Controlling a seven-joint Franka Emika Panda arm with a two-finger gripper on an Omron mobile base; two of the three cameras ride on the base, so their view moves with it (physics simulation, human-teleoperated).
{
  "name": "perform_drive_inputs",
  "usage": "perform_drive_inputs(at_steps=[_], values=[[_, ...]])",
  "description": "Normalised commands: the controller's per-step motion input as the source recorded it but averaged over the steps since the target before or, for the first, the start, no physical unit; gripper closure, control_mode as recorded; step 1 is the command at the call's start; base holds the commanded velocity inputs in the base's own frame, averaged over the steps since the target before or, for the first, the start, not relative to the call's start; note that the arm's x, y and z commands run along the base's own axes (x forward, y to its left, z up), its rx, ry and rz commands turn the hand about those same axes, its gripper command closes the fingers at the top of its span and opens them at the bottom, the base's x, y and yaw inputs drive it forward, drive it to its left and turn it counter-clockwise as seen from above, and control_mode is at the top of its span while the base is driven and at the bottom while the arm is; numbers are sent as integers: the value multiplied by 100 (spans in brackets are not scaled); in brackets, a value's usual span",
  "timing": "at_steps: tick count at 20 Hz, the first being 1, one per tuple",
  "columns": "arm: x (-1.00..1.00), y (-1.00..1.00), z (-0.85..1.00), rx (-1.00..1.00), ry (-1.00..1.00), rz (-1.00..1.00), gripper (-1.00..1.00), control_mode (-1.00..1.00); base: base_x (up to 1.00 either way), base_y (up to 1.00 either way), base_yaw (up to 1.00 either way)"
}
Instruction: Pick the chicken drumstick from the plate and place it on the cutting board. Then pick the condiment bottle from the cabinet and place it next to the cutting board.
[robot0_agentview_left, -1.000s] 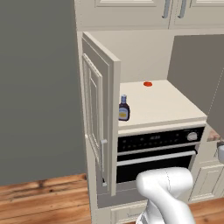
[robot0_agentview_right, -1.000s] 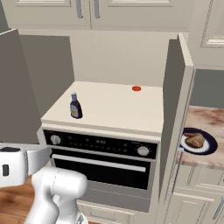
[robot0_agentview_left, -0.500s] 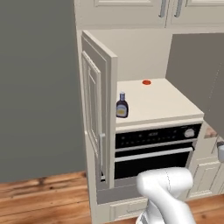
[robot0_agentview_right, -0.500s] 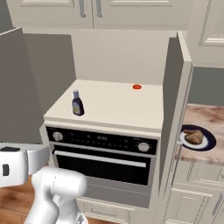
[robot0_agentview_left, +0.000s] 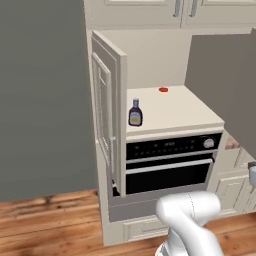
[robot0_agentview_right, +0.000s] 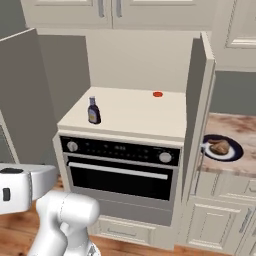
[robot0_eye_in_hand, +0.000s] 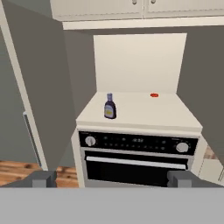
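Two doors of the cabinet (robot0_agentview_right: 200, 100) stand swung wide, and on its cream shelf the bottle (robot0_agentview_right: 93, 111) stands upright near the front left edge, dark purple with a yellow label and a pale cap. From the left base view the same bottle (robot0_agentview_left: 135, 113) sits just behind the panelled left door (robot0_agentview_left: 107, 115), and from the hand view the bottle (robot0_eye_in_hand: 110, 106) stands left of centre on the shelf. A small red disc (robot0_agentview_right: 157, 94) lies well apart from it, toward the back right of the shelf. Below the shelf sits a black oven (robot0_agentview_right: 120, 167) with a knob at each end of its panel and a long pale handle bar.

Off to the right, past the open right door, the plate (robot0_agentview_right: 235, 150) rests on the marbled counter (robot0_agentview_right: 235, 125), and the drumstick (robot0_agentview_right: 219, 147) lies on it, golden-brown. I cannot see a cutting board from where I stand.

The gripper (robot0_eye_in_hand: 111, 179) faces the oven front, well short of the shelf, its two dark fingertips (robot0_eye_in_hand: 43, 178) set far apart with nothing between them. The white arm (robot0_agentview_right: 65, 220) bends low in front of the oven, above the wooden floor (robot0_agentview_left: 50, 225).
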Motion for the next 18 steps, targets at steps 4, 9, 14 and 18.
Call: perform_drive_inputs(at_steps=[4,9,14,18], values=[[0,0,0,0,0,0,-100,100,-35,0,0],[0,0,0,0,0,0,-100,100,-13,0,0],[0,0,0,0,0,0,-100,100,-2,-9,0],[0,0,0,0,0,0,-100,100,0,-32,0]])
